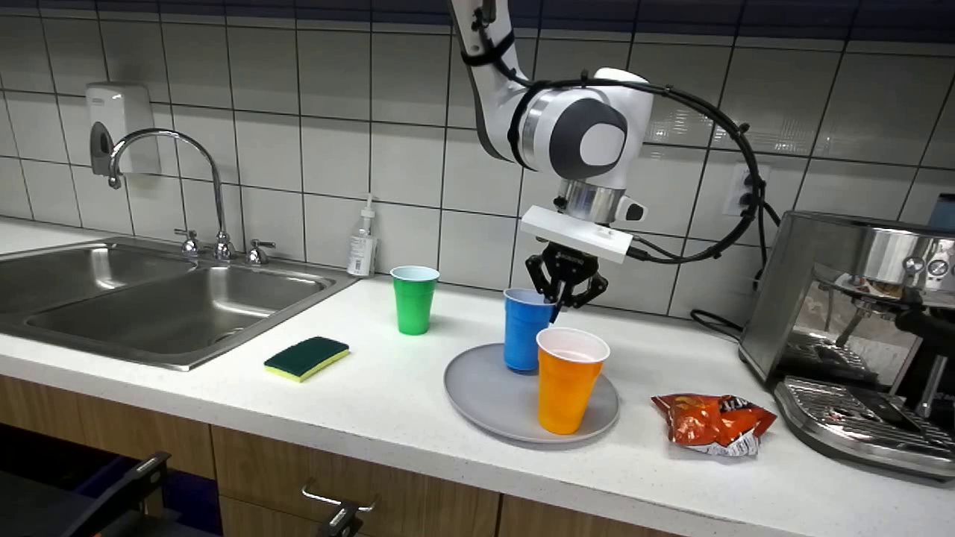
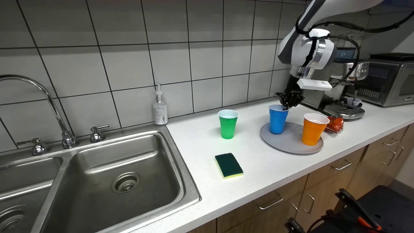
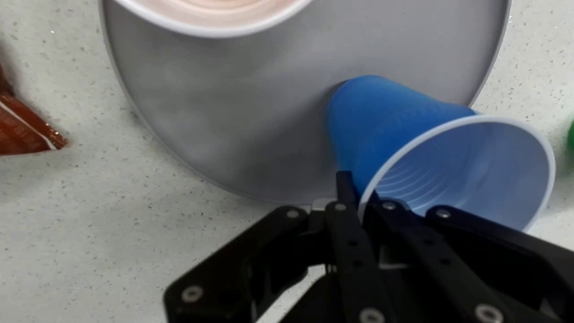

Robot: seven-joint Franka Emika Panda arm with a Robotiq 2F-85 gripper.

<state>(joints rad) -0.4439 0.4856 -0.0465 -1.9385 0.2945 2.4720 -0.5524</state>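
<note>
My gripper [image 3: 356, 188] is shut on the rim of a blue cup [image 3: 381, 116], one finger outside the wall and the other inside. In both exterior views the blue cup [image 1: 524, 335] [image 2: 277, 120] is upright at the back of a round grey plate [image 1: 485, 399], where its base seems to meet the surface. On that plate's front part stands an orange cup [image 1: 565, 388], also upright, with a white inside; only its rim [image 3: 219, 30] shows at the top of the wrist view. Part of the blue cup's rim is hidden behind the fingers.
A green cup [image 1: 414, 302] and a green-yellow sponge [image 2: 228, 165] sit between plate and sink [image 2: 119, 174]. An orange snack bag [image 1: 716, 424] and an espresso machine [image 1: 858, 335] are on the plate's other side. A pump bottle [image 2: 160, 108] stands by the tiled wall.
</note>
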